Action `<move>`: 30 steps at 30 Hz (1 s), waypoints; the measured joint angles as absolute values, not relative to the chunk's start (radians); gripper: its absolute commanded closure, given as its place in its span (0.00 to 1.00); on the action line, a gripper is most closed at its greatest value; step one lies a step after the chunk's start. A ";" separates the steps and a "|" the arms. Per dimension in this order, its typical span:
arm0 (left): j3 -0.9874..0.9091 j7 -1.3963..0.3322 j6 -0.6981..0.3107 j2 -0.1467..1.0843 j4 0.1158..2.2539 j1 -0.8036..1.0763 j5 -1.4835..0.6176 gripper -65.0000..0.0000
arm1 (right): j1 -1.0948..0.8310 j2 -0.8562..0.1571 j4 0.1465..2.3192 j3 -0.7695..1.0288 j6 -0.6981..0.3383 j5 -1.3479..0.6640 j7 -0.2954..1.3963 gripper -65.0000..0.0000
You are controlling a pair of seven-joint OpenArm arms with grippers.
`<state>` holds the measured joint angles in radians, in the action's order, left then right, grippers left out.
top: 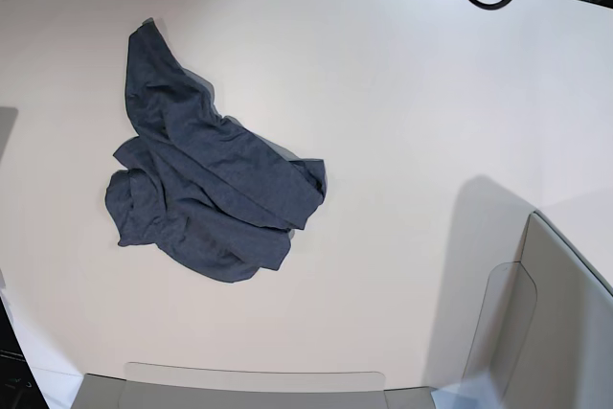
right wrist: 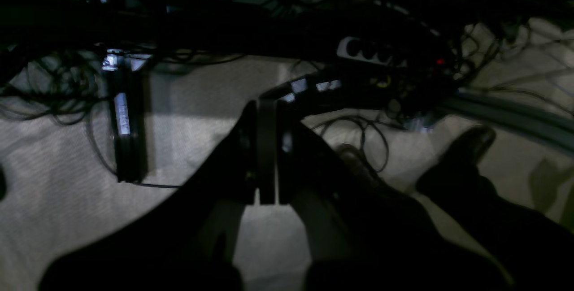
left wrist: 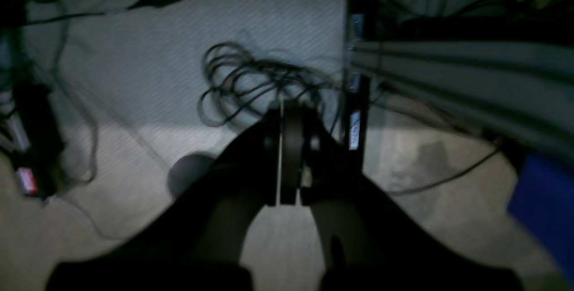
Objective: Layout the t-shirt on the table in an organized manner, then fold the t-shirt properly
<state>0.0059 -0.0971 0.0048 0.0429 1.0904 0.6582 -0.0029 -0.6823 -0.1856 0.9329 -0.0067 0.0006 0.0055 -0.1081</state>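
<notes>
- The dark heathered navy-blue fabric t-shirt lies crumpled on the smooth off-white table; laying out is not yet begun.
- Left gripper and right gripper, both closed and empty, hang over the floor, well apart from the shirt.
- Next, I judge: reach in, open, spread it.

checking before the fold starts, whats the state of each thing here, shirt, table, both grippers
t-shirt: crumpled in a heap on the table, not laid out, not folded
table: bare apart from the t-shirt
left gripper: shut, holding nothing, off the table above the floor
right gripper: shut, holding nothing, off the table above the floor
</notes>
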 measured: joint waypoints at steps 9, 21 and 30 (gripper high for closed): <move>0.011 -0.155 0.002 0.043 1.549 0.907 -0.009 1.00 | -0.925 -0.232 1.287 0.002 0.008 0.003 -0.106 1.00; 0.014 -0.153 -0.001 0.069 2.063 1.167 -0.007 1.00 | -1.160 -0.228 1.752 0.002 0.005 0.004 -0.095 1.00; 0.166 -0.105 0.002 0.181 2.075 1.163 -0.006 1.00 | -1.169 -0.210 1.976 0.088 0.019 0.002 -0.091 1.00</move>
